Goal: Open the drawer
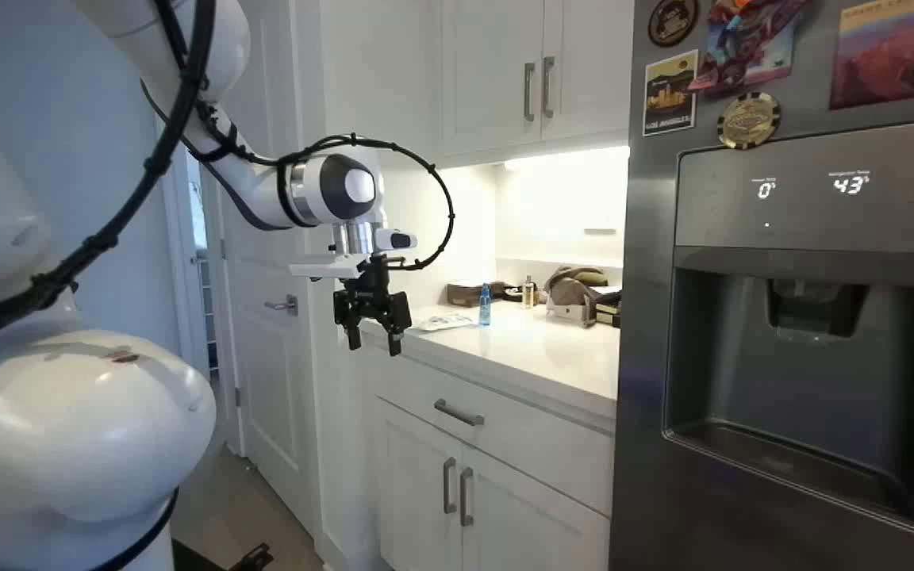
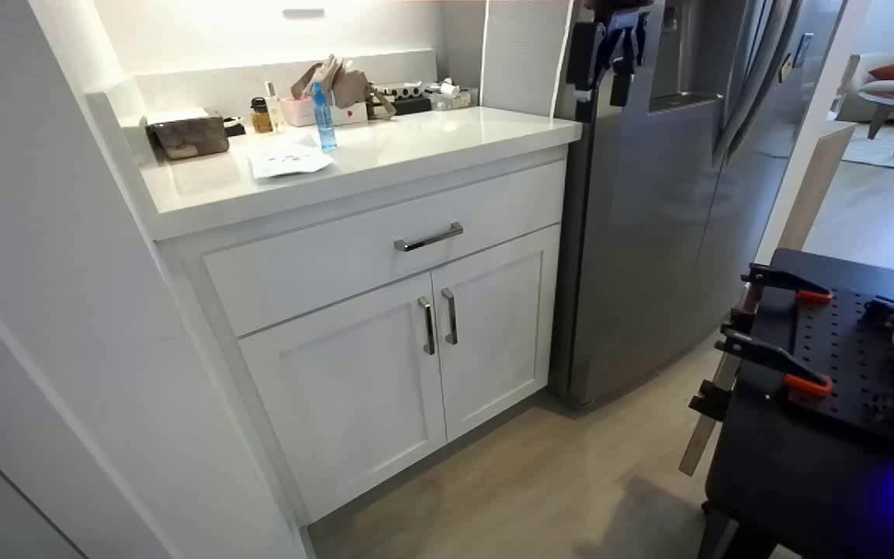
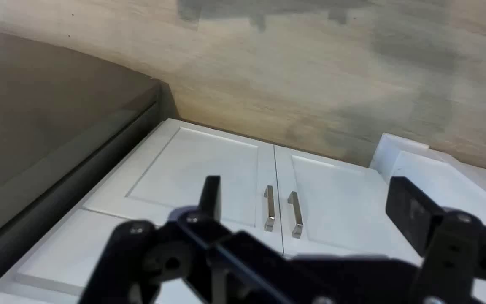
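1. First, the drawer (image 2: 373,253) should be recognised as fully closed: its white front lies beneath the countertop (image 2: 462,140) and above the cabinet doors (image 2: 358,384), with the fridge (image 2: 656,233) just beside.
2. Nothing is held by the gripper (image 1: 374,346); its fingers (image 3: 411,213) are spread well apart, and it is pointed downward, higher than the bar handle (image 2: 429,237) and not touching it. A wide spread should be used for the approach.
3. In the wrist view the fingers seem to be spread roughly along the width of the drawer front, so a turn of the gripper is probably called for, letting the horizontal bar handle be straddled across its thickness.
4. The bar handle cannot be made out in the wrist view; the vertical door handles (image 3: 269,209) should not be mistaken for it. Aim is better taken where it shows, in both exterior views.
5. The approach should be made from out in front, with the countertop edge and the fridge both kept clear of.
6. Once gripped near its middle, the bar handle should be pulled slowly, straight out and level; with a sideways pull, so wide a drawer might bind, or the grip might be lost.
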Motion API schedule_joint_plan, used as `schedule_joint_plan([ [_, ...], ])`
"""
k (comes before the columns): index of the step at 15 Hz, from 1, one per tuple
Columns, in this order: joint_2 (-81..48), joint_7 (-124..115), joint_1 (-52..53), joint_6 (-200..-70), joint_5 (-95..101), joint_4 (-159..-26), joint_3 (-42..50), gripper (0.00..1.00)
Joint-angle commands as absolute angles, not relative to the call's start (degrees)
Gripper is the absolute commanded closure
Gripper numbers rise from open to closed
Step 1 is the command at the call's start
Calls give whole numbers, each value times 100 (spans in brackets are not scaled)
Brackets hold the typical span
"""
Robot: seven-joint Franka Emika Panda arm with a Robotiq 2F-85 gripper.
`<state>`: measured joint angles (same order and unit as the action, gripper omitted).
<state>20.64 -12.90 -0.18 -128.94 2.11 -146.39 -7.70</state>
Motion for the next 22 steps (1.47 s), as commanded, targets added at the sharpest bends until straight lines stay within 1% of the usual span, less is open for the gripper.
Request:
schedule_joint_plan([
  [1, 2062, -1308, 43, -12882, 238, -14632, -708, 0],
  [7, 1940, -1265, 90, -12821, 169, -14521, -711, 0],
  [12, 1207, -1328, 157, -13752, 423, -14259, -858, 0],
  [18, 344, -1175, 295, -12709, 2027, -13571, -1006, 0],
  [22, 28, -952, 502, -12410, 2770, -13258, -963, 0],
])
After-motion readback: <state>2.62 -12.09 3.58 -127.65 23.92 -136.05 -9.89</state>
